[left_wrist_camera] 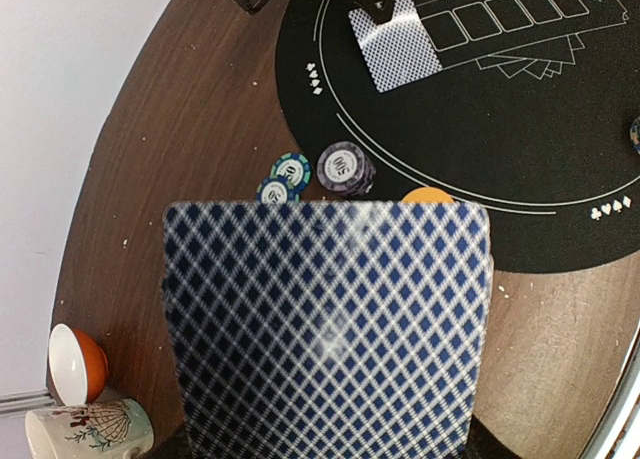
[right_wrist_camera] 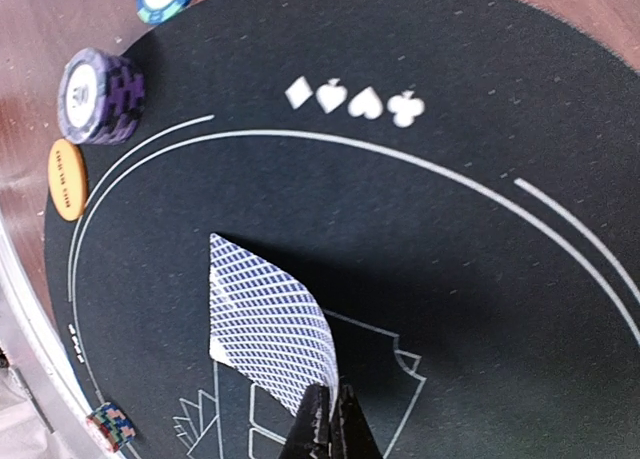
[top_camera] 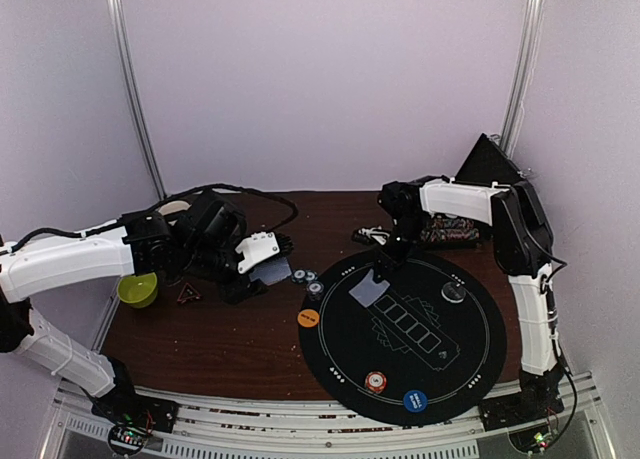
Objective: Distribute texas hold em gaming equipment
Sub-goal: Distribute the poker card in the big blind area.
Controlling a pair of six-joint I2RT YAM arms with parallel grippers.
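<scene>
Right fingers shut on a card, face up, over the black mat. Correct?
Not face up. The card in the right fingers is back up, its blue patterned back showing, over the black mat. The right wrist view shows it.

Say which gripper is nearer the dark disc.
Right. The right gripper is over the mat beside the dark disc; the left gripper is off the mat, well away.
</scene>
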